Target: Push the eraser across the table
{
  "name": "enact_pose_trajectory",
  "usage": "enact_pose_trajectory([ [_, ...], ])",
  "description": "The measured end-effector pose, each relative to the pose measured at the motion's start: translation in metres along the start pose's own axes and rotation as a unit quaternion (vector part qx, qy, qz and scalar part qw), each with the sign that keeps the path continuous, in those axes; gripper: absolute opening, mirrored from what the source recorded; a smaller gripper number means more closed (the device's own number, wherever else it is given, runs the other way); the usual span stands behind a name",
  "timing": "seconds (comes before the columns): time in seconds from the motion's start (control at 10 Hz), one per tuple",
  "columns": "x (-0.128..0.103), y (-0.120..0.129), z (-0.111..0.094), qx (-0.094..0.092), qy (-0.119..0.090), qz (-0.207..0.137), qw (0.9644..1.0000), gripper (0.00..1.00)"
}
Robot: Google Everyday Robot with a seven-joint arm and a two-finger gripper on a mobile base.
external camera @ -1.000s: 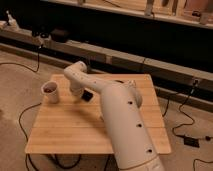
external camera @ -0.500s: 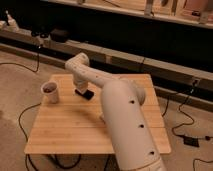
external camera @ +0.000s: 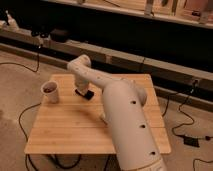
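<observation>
Where the white arm [external camera: 125, 120] folds down from its elbow over the far half of the bench [external camera: 65, 135], the pincer [external camera: 81, 89] hangs low against the wood, right at the eraser [external camera: 86, 93]. The eraser is a small, flat, black block, lying on the bench just to the right of the white cup [external camera: 50, 92] and a little farther back than the cup's base, with a clear strip of bamboo between the two. The pincer sits over the eraser's near-left end, so close that the dark tip and the dark block run together; whether it touches the block I cannot tell, nor whether it stands apart or together. The cup stands upright near the left edge, with something dark inside it. From the eraser the thick white forearm runs toward me and to the right, covering much of the bench's right half. Beyond the eraser, past the bench's back edge, a long low ledge [external camera: 150, 62] crosses the room, and black cables [external camera: 182, 117] trail over the floor to the right and to the left.
</observation>
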Motion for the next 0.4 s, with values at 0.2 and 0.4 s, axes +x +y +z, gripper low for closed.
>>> enact_pose_trajectory([
  [0.2,-0.011,-0.012,0.001,0.011,-0.010,0.005,0.9999,0.00],
  [0.4,-0.023,-0.018,0.013,0.021,-0.026,0.010,0.9994,0.00],
])
